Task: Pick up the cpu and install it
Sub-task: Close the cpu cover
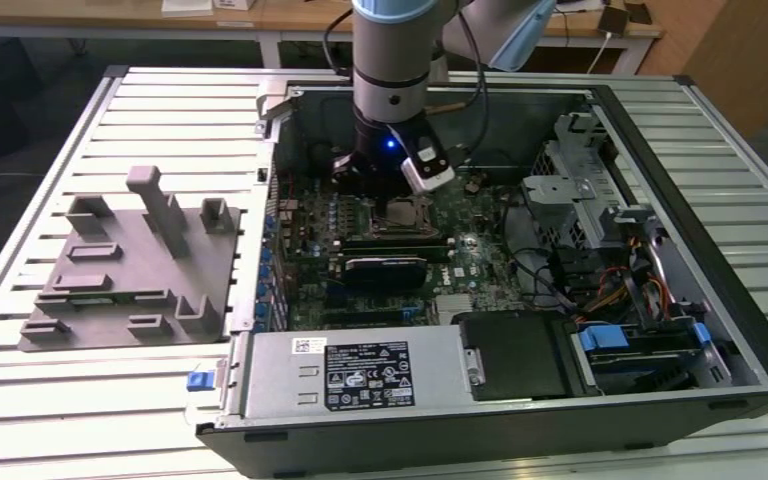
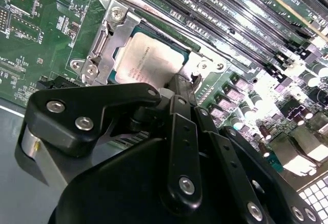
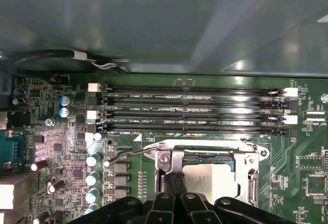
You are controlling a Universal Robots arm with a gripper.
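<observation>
Close view of a robot arm working inside an open desktop computer. Nearest the cameras, the black gripper point(image 2: 182, 83) has its two fingers drawn together with no gap visible between them and nothing clamped in them. Their joined tip ends at the near edge of the cpu point(image 2: 148, 57); whether it presses on the chip or hovers just above it cannot be told.

The cpu, a pale silvery square, lies flat just beyond the fingertip, inside the metal socket frame point(image 2: 105, 37) on the green motherboard point(image 3: 61, 147). It looks already placed, so the step in hand appears to be seating it. Doing that well means keeping the chip level and square within the frame, and pressing only straight down and lightly, with no sideways drag that could skew it or harm the socket contacts.

In the second wrist view, the chip's edges run parallel to the frame's sides, which helps in judging alignment. In the first wrist view, four long memory slots point(image 3: 189, 108) lie beyond the socket, farther from the gripper. In the exterior view, the arm reaches down into the computer case point(image 1: 704, 200), and a grey moulded fixture point(image 1: 131, 260) sits well apart from the gripper, toward the exterior view's left.
</observation>
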